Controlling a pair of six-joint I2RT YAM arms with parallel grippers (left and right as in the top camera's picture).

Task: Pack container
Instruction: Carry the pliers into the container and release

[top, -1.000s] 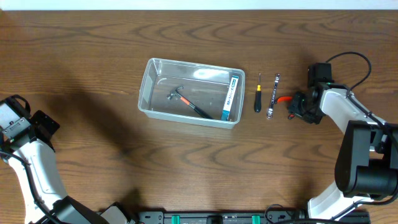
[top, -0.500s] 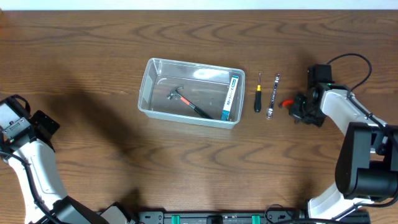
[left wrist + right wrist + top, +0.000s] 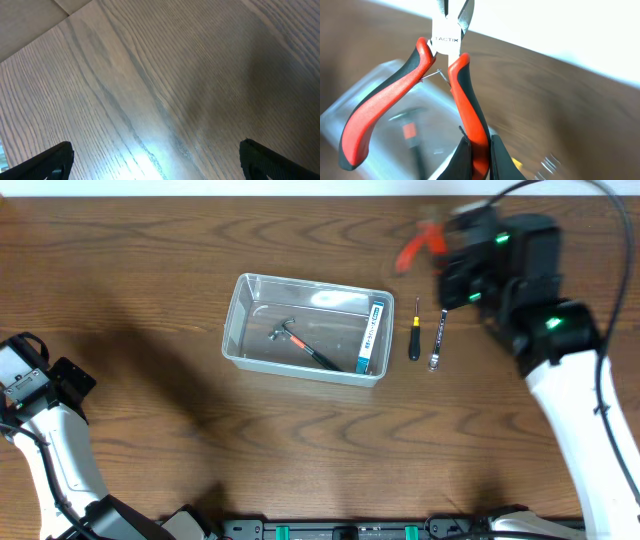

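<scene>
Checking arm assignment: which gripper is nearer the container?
Right. The right gripper, holding pliers, hangs just past the container's far right corner; the left gripper sits open far off near the table's left edge.

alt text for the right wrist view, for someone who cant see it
The right hand grips one handle of red-and-black pliers, holding them in the air with their head pointing away. Blurred below lie the clear container with a hammer inside, and the wooden table.

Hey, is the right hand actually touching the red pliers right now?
Touching. The right wrist view shows the right hand closed on one red handle of the pliers, with no gap visible between them.
</scene>
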